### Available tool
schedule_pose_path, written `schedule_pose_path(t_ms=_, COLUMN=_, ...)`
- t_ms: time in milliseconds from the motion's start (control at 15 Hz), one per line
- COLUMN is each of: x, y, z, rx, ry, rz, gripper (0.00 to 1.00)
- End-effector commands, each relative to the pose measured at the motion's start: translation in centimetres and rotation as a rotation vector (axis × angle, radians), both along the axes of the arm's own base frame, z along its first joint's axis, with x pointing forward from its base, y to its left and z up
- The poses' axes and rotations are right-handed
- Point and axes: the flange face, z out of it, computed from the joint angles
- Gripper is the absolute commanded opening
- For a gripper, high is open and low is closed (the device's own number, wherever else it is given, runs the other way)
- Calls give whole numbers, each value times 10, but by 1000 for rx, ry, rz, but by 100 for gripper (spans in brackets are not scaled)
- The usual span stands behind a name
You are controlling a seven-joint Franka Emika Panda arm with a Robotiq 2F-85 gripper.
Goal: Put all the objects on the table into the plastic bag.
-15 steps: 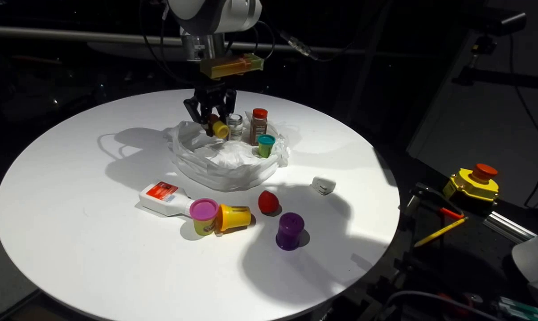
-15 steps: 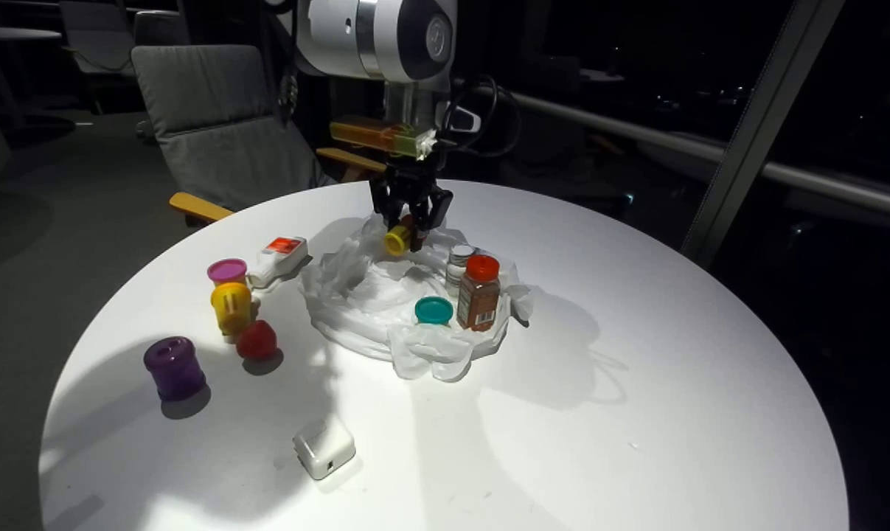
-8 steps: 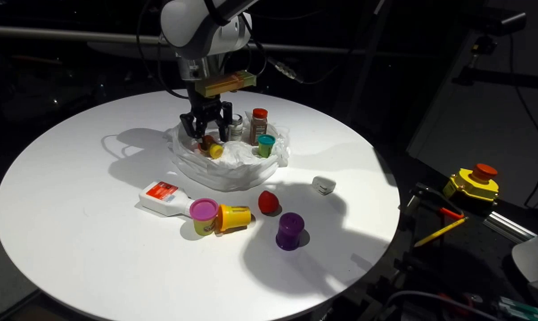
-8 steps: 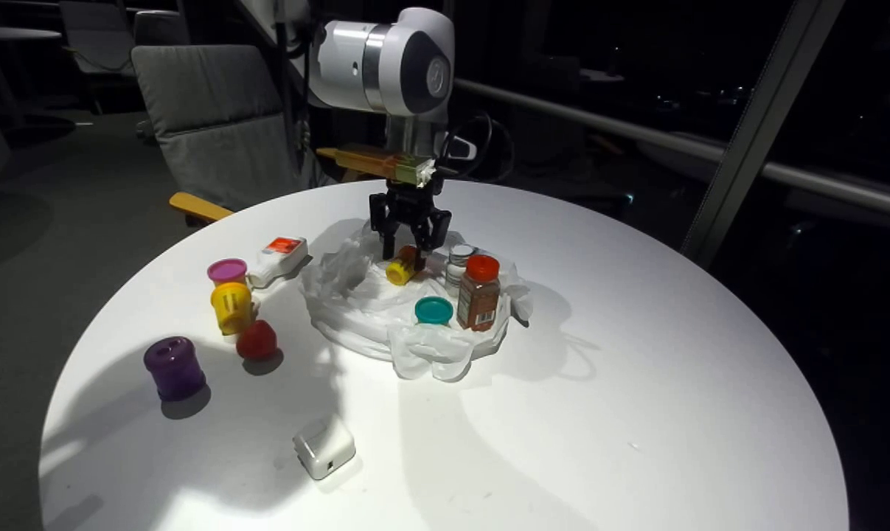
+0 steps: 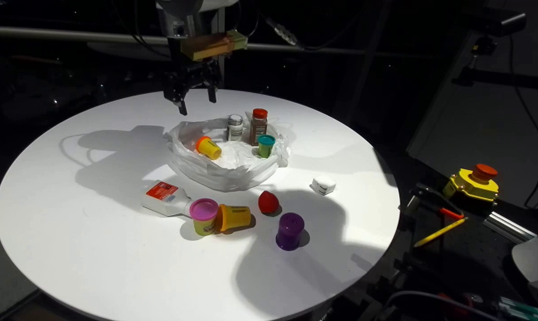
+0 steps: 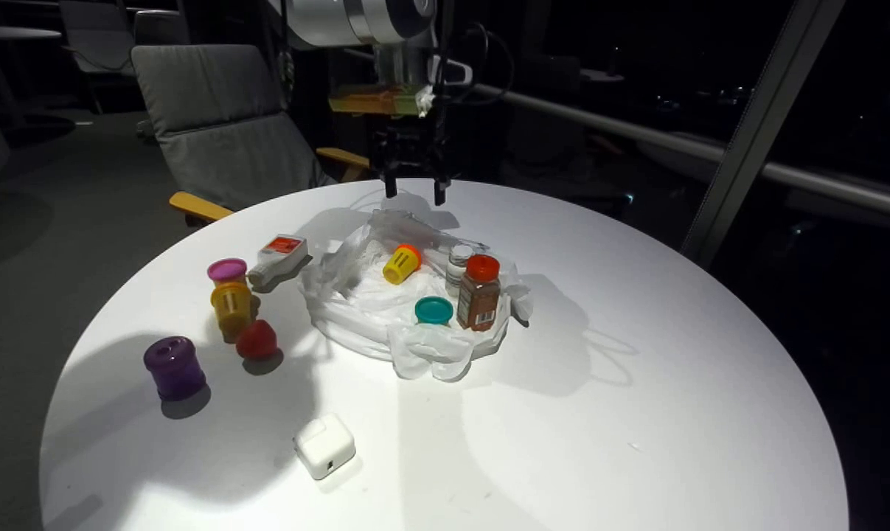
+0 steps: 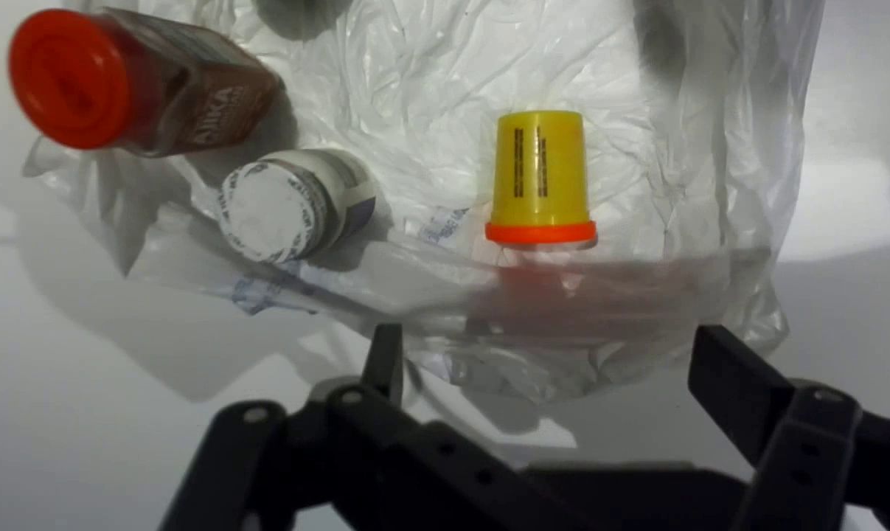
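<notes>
In the wrist view, the pincer hangs spread at 6 o'clock from a tapered yellow tub in the crinkled plastic bag on the surface; at the view's 10 o'clock, a red-capped jar reads "…IKA".

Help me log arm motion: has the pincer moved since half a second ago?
Yes, upward. In an exterior view, the pincer had its tips down in the plastic bag, about level with the unmoved red lid; now they show well above it.
</notes>
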Motion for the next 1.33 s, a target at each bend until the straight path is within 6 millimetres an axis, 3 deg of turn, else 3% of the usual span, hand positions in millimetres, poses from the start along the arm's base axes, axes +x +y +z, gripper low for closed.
schedule_pose_path(t_ms=0, x=-32, y=12, z=50, rx=-69, ry=-47, rz=46, gripper=100)
schedule_pose_path(t_ms=333, x=-73, y=17, z=76, rx=-69, ry=-73, rz=33, gripper=100)
schedule_pose_path(t_ms=467, x=-87, y=10, z=76, rx=-30, ry=-106, rz=-4, gripper=100)
schedule_pose_path(t_ms=867, x=-151, y=-21, z=59, rx=-6, ry=-156, rz=-129, gripper=100)
schedule_pose_path(t_ms=1267, x=-247, y=-59, z=34, rx=-66, ry=-79, rz=-223, gripper=100)
